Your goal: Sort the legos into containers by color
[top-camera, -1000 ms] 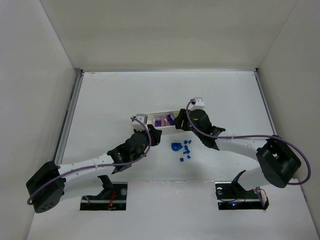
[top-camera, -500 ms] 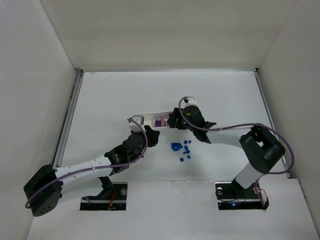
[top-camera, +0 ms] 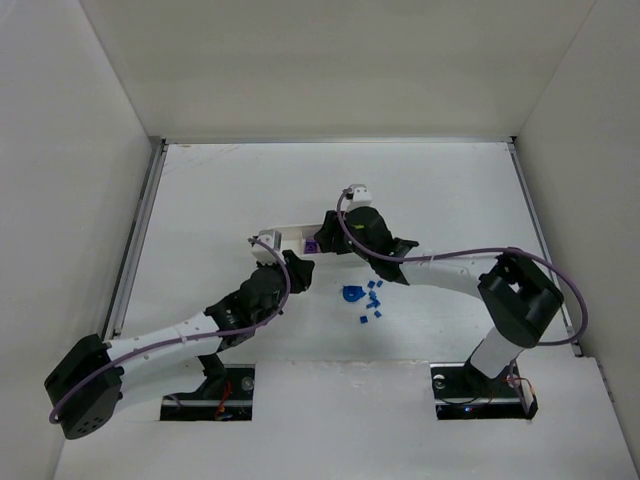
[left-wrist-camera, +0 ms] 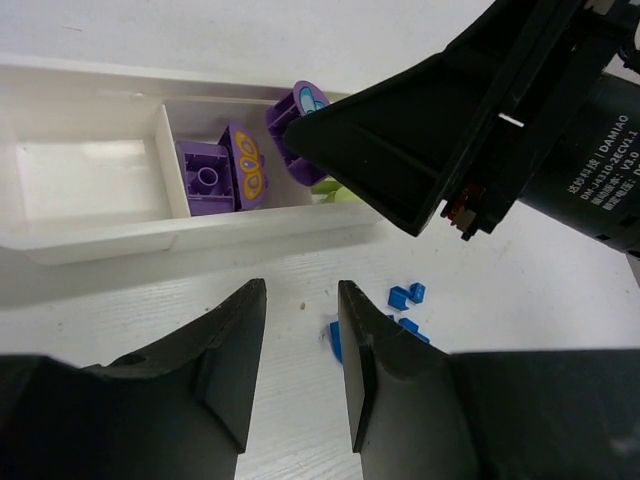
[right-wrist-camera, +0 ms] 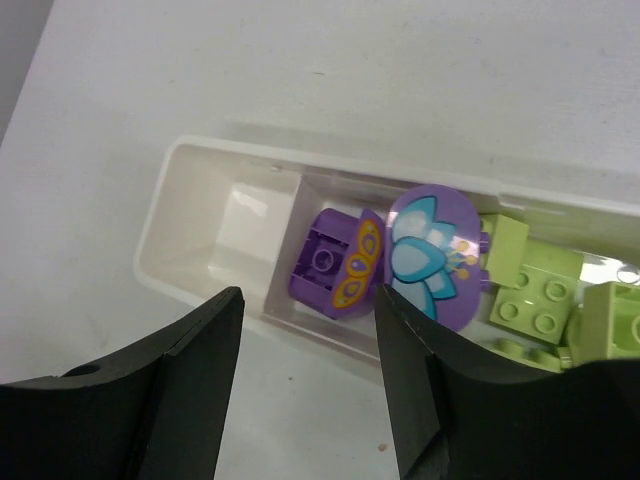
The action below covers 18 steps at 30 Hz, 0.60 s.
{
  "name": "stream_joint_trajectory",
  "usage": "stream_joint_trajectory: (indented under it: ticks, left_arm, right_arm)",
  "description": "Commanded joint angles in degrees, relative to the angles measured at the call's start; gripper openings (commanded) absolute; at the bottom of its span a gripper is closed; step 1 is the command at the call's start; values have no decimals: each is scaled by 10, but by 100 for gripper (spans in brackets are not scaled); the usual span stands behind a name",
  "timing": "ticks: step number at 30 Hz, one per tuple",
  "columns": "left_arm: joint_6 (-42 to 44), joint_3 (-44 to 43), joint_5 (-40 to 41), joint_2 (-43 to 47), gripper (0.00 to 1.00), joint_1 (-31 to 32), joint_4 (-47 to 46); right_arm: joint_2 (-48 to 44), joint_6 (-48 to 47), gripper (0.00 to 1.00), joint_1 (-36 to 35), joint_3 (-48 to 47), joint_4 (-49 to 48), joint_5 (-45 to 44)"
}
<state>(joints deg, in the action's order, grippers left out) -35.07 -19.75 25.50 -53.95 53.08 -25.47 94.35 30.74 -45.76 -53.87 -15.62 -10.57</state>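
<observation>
Purple bricks (right-wrist-camera: 325, 262) and green bricks (right-wrist-camera: 530, 300) lie in the tray (right-wrist-camera: 185, 190) under the open, empty right gripper (right-wrist-camera: 305, 300); blue bricks (left-wrist-camera: 407, 295) are unsorted, just ahead of the open left gripper (left-wrist-camera: 300, 300).

My left gripper (left-wrist-camera: 300, 295) hung just near of the tray (left-wrist-camera: 90, 238), which held a few bricks (left-wrist-camera: 225, 175) in its middle compartment and other bricks (right-wrist-camera: 530, 290) in its right one. My right gripper (right-wrist-camera: 305, 305) hovered above the middle compartment. On the table (top-camera: 220, 190), loose bricks (top-camera: 370, 300) lay right of my left gripper.
</observation>
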Motion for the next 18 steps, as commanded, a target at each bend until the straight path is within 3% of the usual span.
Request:
stream_joint_trajectory:
  ticks: [1, 9, 14, 18]
  left_arm:
    - [-7, 6, 0, 17, 32, -9, -15]
    - [-6, 10, -4, 34, 33, -14, -10]
    - [-5, 5, -11, 17, 33, -14, -18]
    - [-8, 7, -12, 23, 33, -14, -19]
  right_arm:
    - [16, -21, 61, -9, -31, 7, -7]
    - [-50, -15, 61, 25, 28, -1, -49]
    - [-9, -1, 77, 49, 21, 1, 19]
    - [13, 6, 82, 52, 9, -11, 53]
